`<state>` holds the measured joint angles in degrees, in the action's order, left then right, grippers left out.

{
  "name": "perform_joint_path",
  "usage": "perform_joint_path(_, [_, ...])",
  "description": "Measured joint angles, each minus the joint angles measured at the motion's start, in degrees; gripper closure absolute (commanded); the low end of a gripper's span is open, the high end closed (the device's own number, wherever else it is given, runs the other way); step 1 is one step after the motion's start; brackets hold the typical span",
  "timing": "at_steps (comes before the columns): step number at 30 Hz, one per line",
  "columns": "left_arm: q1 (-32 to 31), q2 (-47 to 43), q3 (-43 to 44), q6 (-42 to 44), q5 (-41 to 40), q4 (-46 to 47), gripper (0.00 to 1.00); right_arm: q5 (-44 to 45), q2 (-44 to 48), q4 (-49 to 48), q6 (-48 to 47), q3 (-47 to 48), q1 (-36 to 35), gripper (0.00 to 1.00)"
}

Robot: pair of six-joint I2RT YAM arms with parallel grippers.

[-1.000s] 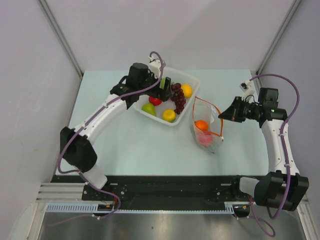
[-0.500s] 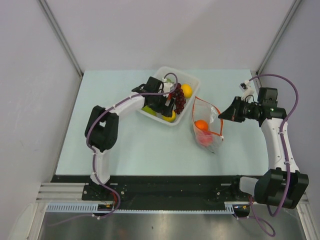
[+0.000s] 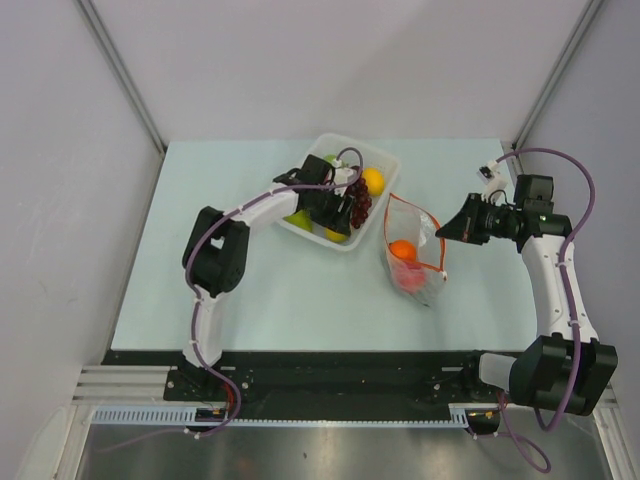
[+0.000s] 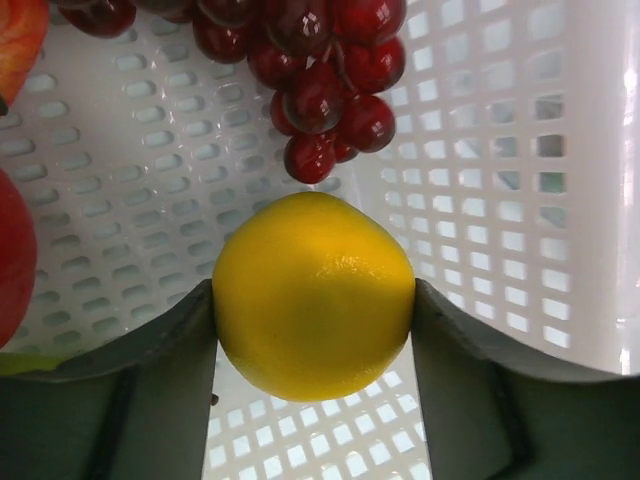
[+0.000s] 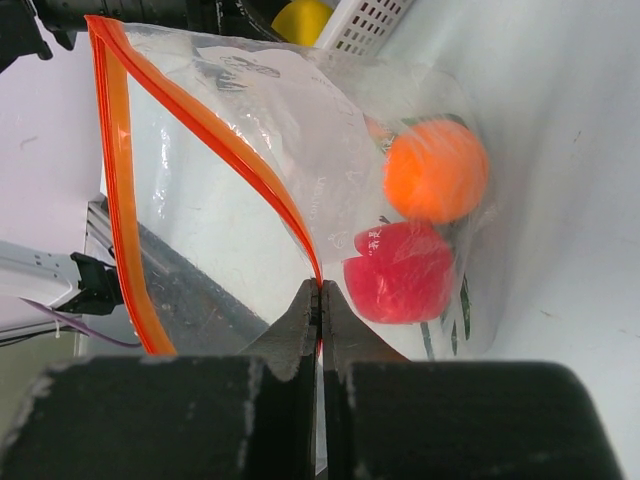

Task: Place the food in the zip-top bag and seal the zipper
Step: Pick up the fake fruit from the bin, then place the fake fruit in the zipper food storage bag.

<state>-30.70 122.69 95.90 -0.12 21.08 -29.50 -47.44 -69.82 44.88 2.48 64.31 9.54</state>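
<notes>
My left gripper (image 3: pixel 335 222) is down in the white tray (image 3: pixel 385 165). In the left wrist view it (image 4: pixel 313 300) is shut on the yellow lemon (image 4: pixel 313 295), with a finger (image 4: pixel 170 345) touching each side. The grape bunch (image 4: pixel 320 70) lies just beyond and a red apple (image 4: pixel 12 260) is at the left. The clear zip-top bag (image 3: pixel 418 228) stands open right of the tray, holding an orange (image 5: pixel 436 170) and a red apple (image 5: pixel 400 272). My right gripper (image 5: pixel 320 292) is shut on the bag's orange-red zipper strip (image 5: pixel 200 130) and holds the mouth up.
The tray also holds an orange-yellow fruit (image 3: pixel 373 180) and a green fruit (image 3: pixel 296 217). Grey walls stand close to the table's left and right edges. A small camera sits on the right arm's wrist.
My left arm has folded in and its gripper has gone from above the tray's middle down to the lemon at the near side. The right gripper and bag have not moved.
</notes>
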Motion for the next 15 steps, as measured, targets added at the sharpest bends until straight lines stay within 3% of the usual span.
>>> perform_joint_path(5, [0.39, -3.58, 0.00, -0.09, 0.31, -0.35, 0.51, 0.02, 0.00, -0.15, 0.04, 0.00, -0.61, 1.00])
perform_joint_path(11, [-0.55, -17.77, 0.81, -2.97, 0.33, 2.56, 0.51, 0.24, 0.00, -0.59, 0.46, 0.00, -1.68, 1.00])
perform_joint_path(15, [-5.38, -24.37, 5.60, -3.30, -0.11, 5.42, 0.50, 0.46, 0.00, -0.81, 0.76, 0.00, -2.10, 1.00])
